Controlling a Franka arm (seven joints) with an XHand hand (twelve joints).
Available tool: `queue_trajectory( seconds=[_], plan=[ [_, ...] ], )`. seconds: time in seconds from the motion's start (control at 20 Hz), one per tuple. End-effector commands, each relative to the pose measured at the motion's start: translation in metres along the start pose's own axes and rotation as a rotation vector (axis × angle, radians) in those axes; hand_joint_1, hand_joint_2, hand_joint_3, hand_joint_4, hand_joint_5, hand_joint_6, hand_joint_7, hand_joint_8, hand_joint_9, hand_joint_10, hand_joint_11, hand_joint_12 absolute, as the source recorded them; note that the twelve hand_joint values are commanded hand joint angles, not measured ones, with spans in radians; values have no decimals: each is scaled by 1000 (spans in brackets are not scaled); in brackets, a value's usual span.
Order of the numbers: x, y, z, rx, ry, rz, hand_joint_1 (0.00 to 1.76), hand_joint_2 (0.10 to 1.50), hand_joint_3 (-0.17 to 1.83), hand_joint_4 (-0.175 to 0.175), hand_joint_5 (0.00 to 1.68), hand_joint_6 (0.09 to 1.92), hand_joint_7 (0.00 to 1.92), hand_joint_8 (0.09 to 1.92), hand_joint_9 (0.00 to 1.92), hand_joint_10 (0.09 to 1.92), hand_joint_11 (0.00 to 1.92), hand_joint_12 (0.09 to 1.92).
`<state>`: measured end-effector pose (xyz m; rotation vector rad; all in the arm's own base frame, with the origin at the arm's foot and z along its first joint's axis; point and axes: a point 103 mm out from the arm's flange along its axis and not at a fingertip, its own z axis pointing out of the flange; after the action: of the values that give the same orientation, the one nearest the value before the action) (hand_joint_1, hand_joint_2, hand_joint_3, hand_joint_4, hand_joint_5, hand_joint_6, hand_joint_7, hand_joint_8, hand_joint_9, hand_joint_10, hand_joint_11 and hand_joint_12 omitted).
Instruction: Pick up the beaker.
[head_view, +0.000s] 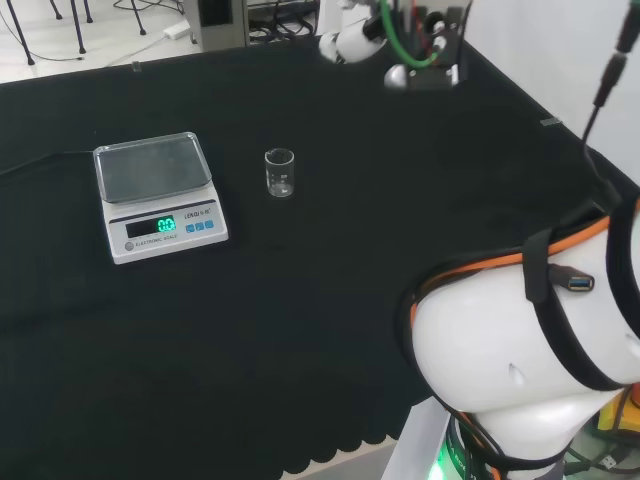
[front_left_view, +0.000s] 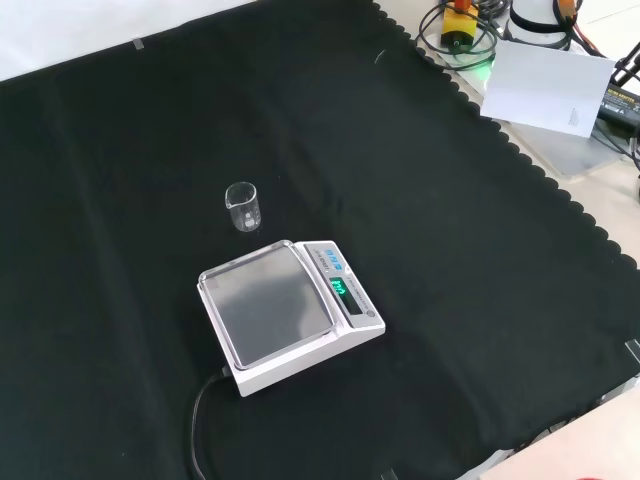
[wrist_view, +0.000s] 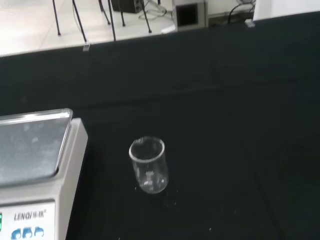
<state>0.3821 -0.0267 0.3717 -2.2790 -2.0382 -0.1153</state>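
A: Where's the beaker (head_view: 280, 173)?

B: Upright on the bare cloth (head_view: 300, 330), well in from every edge of the bench, and it looks empty. In the head view it stands just right of the scale (head_view: 158, 195), nearer the far edge than the near one. In the front view it sits just beyond the scale's far corner, apart from it.

A: And the hand?

B: I can't tell. Nothing here lets me judge how far open it is or whether it has hold of anything. The beaker stands free, so I'd say the pick-up hasn't begun.

A: What could go wrong?

B: The glass is small, light and clear. A finger arriving off-centre could knock it over, and it might roll across the cloth. An approach from the scale's side could also bump the scale, or leave too little room between scale and beaker.

A: Anything else?

B: Closing too high, at the rim, could tip it out of the grasp. Round smooth glass may also slip as it lifts.
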Motion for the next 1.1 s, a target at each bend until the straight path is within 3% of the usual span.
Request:
queue_trajectory(
  seconds=[0.05, 0.25, 0.8, 1.1],
  plan=[
    [34, 23, 39, 37, -64, -33, 721, 770, 553, -56, 395, 597, 320, 780, 493, 844, 167, 1449],
    [41, 30, 57, 69, -102, -35, 740, 758, 550, -55, 355, 584, 298, 776, 481, 844, 165, 1449],
    [58, 61, 95, 179, -120, -51, 759, 732, 569, -54, 305, 552, 262, 794, 460, 860, 161, 1453],
    [60, 79, 112, 243, -124, -41, 739, 735, 583, -42, 212, 447, 101, 772, 343, 876, 100, 1463]
  ],
)
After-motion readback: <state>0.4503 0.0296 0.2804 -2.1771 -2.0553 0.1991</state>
